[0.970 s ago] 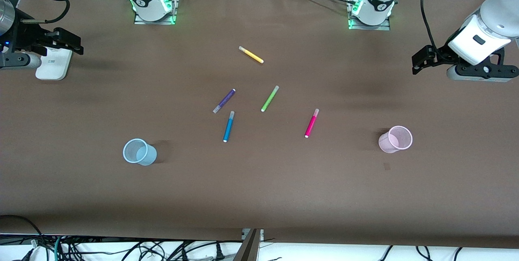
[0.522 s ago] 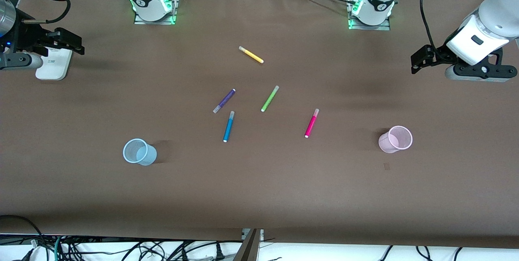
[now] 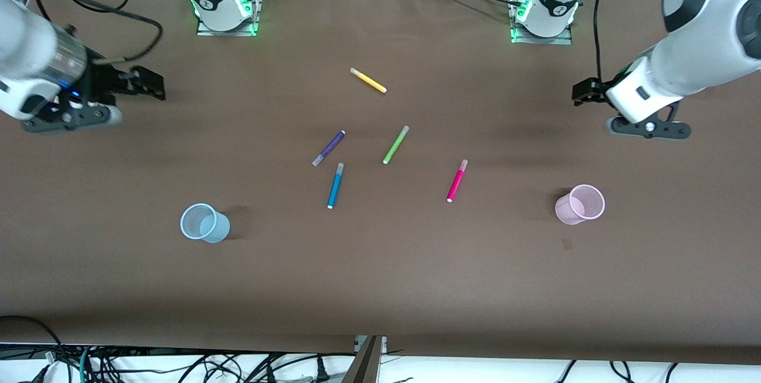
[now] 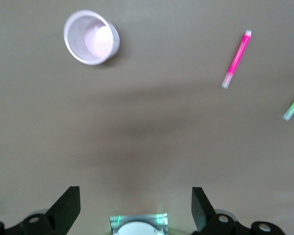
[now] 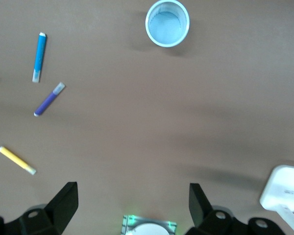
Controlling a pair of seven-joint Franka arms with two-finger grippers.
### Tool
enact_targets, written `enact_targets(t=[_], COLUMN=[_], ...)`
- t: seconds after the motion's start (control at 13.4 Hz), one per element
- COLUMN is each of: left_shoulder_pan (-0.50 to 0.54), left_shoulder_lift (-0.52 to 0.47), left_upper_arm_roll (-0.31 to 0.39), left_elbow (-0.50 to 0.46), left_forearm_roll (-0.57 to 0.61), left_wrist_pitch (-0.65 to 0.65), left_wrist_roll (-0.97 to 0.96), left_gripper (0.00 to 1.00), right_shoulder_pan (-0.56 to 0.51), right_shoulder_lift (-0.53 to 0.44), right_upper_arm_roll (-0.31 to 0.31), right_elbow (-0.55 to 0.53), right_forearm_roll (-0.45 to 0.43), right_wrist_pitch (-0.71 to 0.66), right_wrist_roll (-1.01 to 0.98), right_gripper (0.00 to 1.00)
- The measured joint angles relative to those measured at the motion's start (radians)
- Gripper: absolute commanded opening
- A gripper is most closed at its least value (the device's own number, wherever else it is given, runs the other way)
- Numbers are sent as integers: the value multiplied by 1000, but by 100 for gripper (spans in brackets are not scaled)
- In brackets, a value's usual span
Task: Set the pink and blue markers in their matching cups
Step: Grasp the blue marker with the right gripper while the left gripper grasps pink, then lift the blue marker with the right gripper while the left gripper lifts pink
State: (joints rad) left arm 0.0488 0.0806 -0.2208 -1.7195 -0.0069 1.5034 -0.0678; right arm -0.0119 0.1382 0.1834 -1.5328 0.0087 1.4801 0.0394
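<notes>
The pink marker [image 3: 457, 181] and the blue marker [image 3: 335, 185] lie flat mid-table. The pale pink cup [image 3: 581, 204] stands toward the left arm's end, and the pale blue cup [image 3: 204, 223] toward the right arm's end. My left gripper [image 3: 585, 93] is open and empty over bare table at the left arm's end. Its wrist view shows the gripper [image 4: 136, 205], pink cup [image 4: 90, 38] and pink marker [image 4: 236, 59]. My right gripper [image 3: 145, 84] is open and empty over bare table at the right arm's end. Its wrist view shows the gripper [image 5: 132, 203], blue cup [image 5: 167, 23] and blue marker [image 5: 39, 57].
A purple pen [image 3: 329, 148], a lime-green pen [image 3: 396, 144] and a yellow pen [image 3: 368, 80] lie mid-table, farther from the front camera than the two markers. A white block [image 5: 284, 188] shows in the right wrist view near the right gripper.
Both arms have swung in from the table's ends toward its middle. The right arm now covers the white block in the front view. Markers and cups have not moved.
</notes>
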Motion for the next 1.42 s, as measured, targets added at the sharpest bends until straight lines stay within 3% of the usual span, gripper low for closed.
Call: enact_targets(t=[0.37,0.52,0.75,1.12,1.42], left_shoulder_pan=[-4,-46,-98,-233,-278], left_shoulder_lift=[146,233,311,447,511], left_upper_arm_roll=[-31,-55,-57,-58,-58], left_elbow=[-4,-63,-112,-120,-121], left_forearm_roll=[-8,-9,-9,62,146], left_wrist_pitch=[67,246,405,597,727], left_wrist_roll=[0,-6,-18,-159,-238], left_gripper=[100,100,100,100,100], right_shoulder_pan=[125,216,302,386,415], right_shoulder_lift=[160,267,354,500,574], right_upper_arm_roll=[2,4,4,3,2], right_elbow=[-53,-61,-65,-64,-63], right_forearm_roll=[3,3,0,-8,-40], right_wrist_pitch=[196,328,445,623,746], right_wrist_roll=[219,345,463,530,590], right_gripper=[100,100,100,100,100])
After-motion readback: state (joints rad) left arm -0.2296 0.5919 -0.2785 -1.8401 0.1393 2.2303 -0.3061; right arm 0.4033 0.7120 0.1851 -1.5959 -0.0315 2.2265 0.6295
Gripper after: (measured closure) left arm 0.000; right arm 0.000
